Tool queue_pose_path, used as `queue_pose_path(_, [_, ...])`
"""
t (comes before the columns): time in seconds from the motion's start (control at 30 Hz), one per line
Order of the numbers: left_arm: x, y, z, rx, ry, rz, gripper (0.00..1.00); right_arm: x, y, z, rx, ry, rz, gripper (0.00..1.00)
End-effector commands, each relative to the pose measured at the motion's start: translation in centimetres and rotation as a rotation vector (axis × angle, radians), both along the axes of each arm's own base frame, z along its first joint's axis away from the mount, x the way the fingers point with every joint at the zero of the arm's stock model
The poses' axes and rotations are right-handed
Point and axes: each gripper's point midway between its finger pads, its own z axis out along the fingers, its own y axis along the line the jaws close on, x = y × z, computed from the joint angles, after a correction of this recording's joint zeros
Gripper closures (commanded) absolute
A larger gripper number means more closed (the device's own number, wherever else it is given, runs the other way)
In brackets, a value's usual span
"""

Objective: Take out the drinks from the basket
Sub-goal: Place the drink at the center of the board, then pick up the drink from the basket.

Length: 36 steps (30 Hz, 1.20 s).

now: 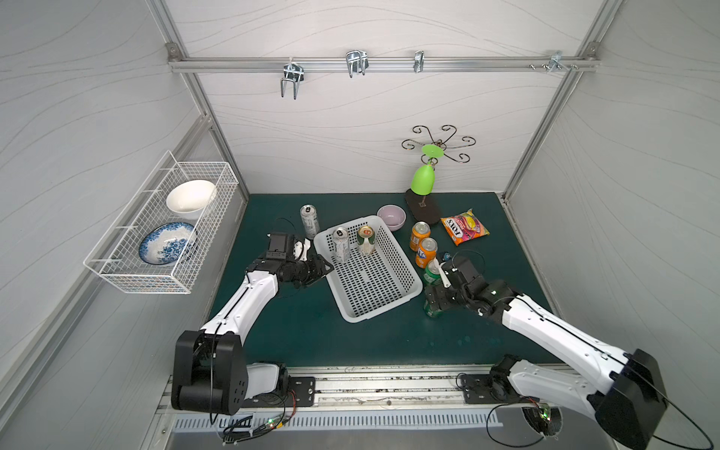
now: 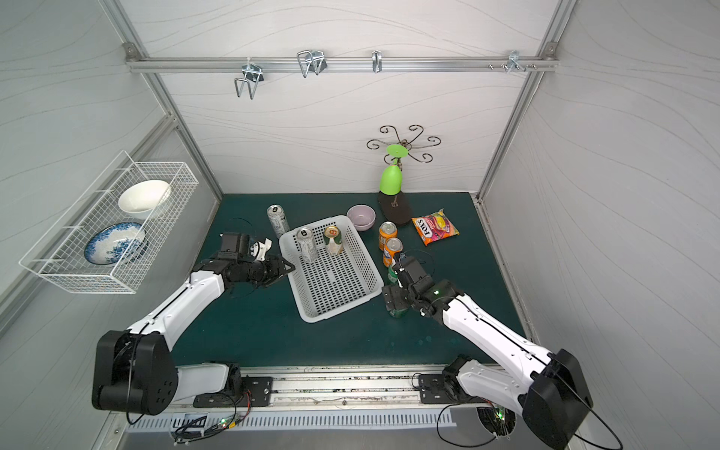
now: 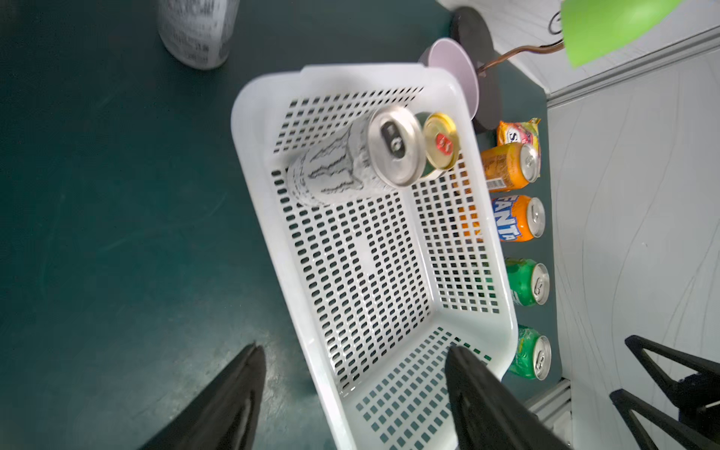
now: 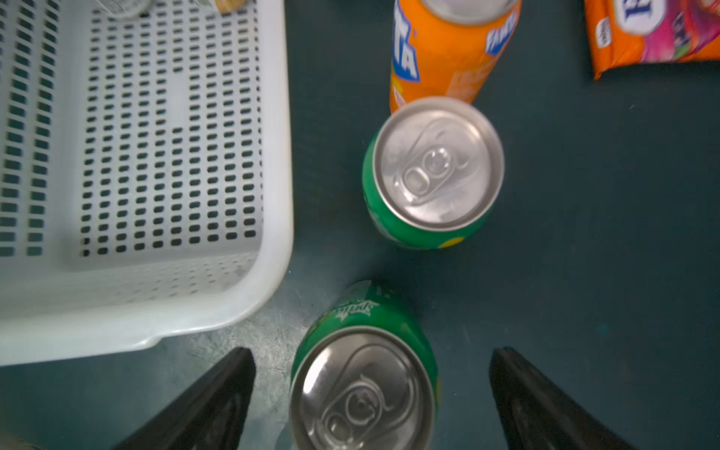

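Five of seven out: slim silver-white can (image 1: 309, 221), two orange cans (image 1: 419, 235) (image 1: 426, 252) and two green cans (image 4: 432, 171) (image 4: 362, 374) stand on the bench (image 1: 296, 323) beside the basket (image 1: 374, 316); Monster can (image 1: 341, 244) and cream-and-green can (image 1: 366, 240) left inside; left claw (image 3: 355, 347) apart at the basket rim, right claw (image 4: 372, 350) apart astride the nearer green one, gripping nothing.

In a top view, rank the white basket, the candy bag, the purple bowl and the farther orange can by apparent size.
1. basket
2. candy bag
3. bowl and farther orange can: look about alike, so unranked.
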Motion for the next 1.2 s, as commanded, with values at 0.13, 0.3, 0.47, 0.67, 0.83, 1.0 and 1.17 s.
queue_pose_path(0.13, [1.5,2.1,7.1,0.163,-0.159,-0.007,0.23,-0.5,0.0,6.3,0.028,-0.081,0.083,0.01])
queue_pose_path(0.3, [3.3,1.4,10.0,0.191,-0.199,-0.042,0.21,-0.3,2.2,8.6,0.093,-0.087,0.150,0.01])
queue_pose_path(0.47, [5.0,-0.6,11.2,0.306,-0.208,-0.127,0.17,0.7,4.6,9.1,0.098,-0.088,0.204,0.01])
queue_pose_path(0.67, [7.5,-0.8,10.5,0.486,-0.146,-0.186,0.12,1.9,7.4,8.7,0.090,-0.075,0.250,0.01])
queue_pose_path(0.83, [9.2,-1.2,9.5,0.564,-0.100,-0.230,0.10,2.9,9.3,7.9,0.095,-0.059,0.275,0.01])
queue_pose_path(1.0, [10.2,-2.3,8.3,0.598,-0.070,-0.277,0.09,3.8,10.9,6.6,0.091,-0.027,0.295,0.01])
queue_pose_path(1.17, [11.2,-2.9,6.3,0.633,-0.025,-0.311,0.09,4.5,11.7,5.5,0.081,-0.015,0.298,0.01])
